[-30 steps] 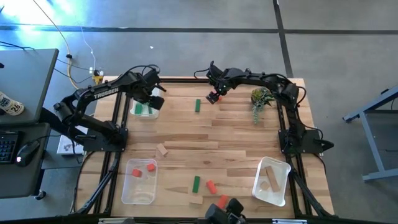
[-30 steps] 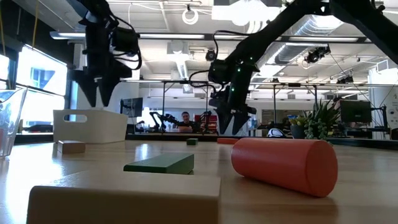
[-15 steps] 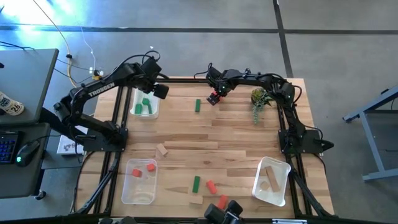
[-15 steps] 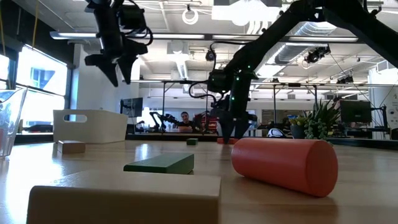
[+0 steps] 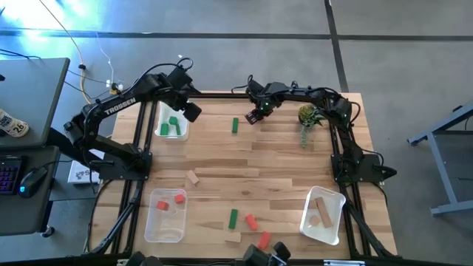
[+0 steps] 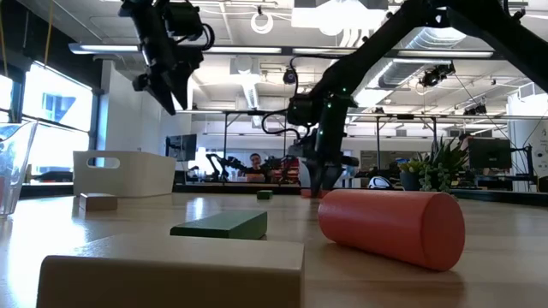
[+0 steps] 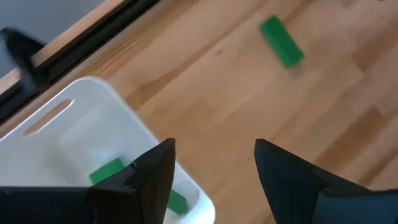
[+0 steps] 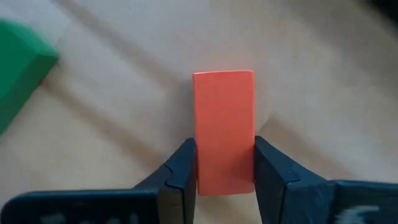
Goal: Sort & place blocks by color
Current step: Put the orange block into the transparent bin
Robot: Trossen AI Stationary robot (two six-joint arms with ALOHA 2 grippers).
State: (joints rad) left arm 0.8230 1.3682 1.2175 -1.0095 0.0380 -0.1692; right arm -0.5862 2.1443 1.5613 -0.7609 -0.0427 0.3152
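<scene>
While the right gripper (image 8: 224,167) sits low at the far edge of the table (image 5: 281,162), just left of the small green plant (image 5: 310,118), its two fingers are pressed against the long sides of a red-orange block (image 8: 223,129) that lies on the wood. A green block (image 5: 235,125) lies on the table just left of that gripper. Well to the left of the plant, the left gripper (image 7: 211,163) hangs raised beside the far-left tray (image 5: 171,131), its fingers spread apart with nothing between them; two green blocks (image 5: 174,125) rest inside that tray. Nearer the front, far from the plant, a tray (image 5: 165,216) holds two red-orange blocks (image 5: 171,201), and another tray (image 5: 322,214) holds tan blocks (image 5: 323,210). Loose green (image 5: 233,217), red-orange (image 5: 250,221) and tan (image 5: 193,177) pieces lie between them.
</scene>
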